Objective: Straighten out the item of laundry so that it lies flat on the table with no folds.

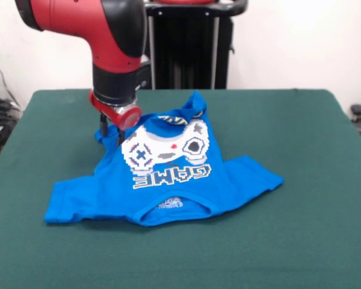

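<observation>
We see the gripper point(112, 133) low at the T-shirt's point(168, 186) far hem corner, fingers wide open at a lifted fold; shirt mid-table point(301, 241), collar nearest the camera, far hem bunched and raised.

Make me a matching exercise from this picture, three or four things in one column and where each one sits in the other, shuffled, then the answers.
Things:
1. claw
2. T-shirt collar
3. folded-over hem
4. GAME lettering

Places:
A. edge of the T-shirt farthest from the camera
B. at the shirt's corner on the picture's left, far side
C. edge nearest the camera
D. just below the pixel controller print in the picture

Pairs: 1-B, 2-C, 3-A, 4-D
</observation>
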